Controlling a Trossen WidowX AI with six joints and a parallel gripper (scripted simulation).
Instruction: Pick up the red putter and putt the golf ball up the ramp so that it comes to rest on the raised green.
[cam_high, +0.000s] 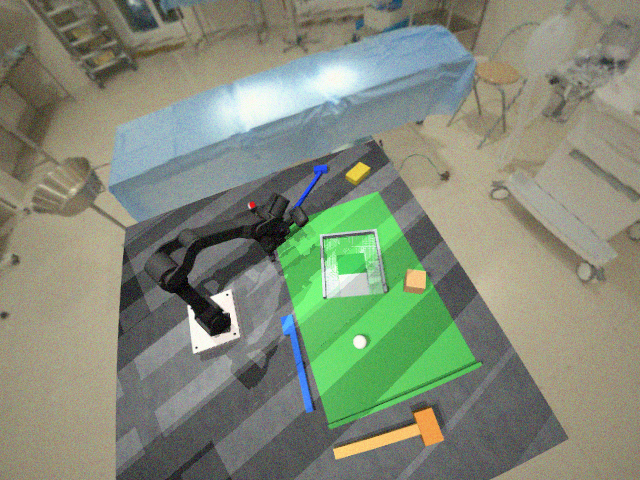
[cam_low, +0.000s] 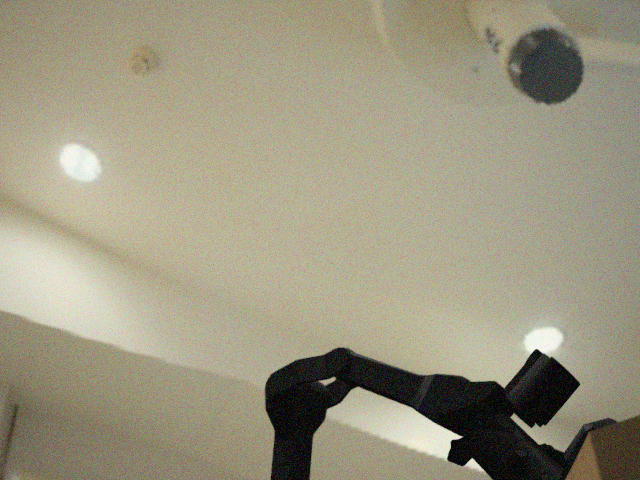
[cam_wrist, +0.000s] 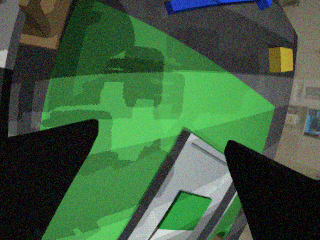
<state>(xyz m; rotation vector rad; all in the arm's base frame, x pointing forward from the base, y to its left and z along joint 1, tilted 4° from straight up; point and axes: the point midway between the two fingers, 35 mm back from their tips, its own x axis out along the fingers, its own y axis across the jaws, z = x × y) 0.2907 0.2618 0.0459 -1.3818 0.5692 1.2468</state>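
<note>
The red putter shows only as a small red end (cam_high: 251, 205) beyond the arm; the arm hides the rest, and I do not see it in the wrist view. My gripper (cam_high: 286, 236) (cam_wrist: 164, 137) is open with nothing between its fingers, above the far left part of the green mat (cam_high: 382, 330) (cam_wrist: 220, 90). The white golf ball (cam_high: 359, 341) rests on the mat, in front of the ramp. The pale ramp (cam_high: 354, 285) leads to the raised green (cam_high: 350, 263) (cam_wrist: 186, 212), a green square inside a grey-railed frame. The exterior view shows the arm, but not the putter or ball.
A blue putter-like stick (cam_high: 300, 364) lies left of the mat, and a darker blue one (cam_high: 310, 187) (cam_wrist: 215, 4) beyond it. A yellow block (cam_high: 357, 173) (cam_wrist: 281, 60) is at the back. An orange block (cam_high: 415, 281) sits right of the ramp. An orange mallet (cam_high: 428, 426) lies in front.
</note>
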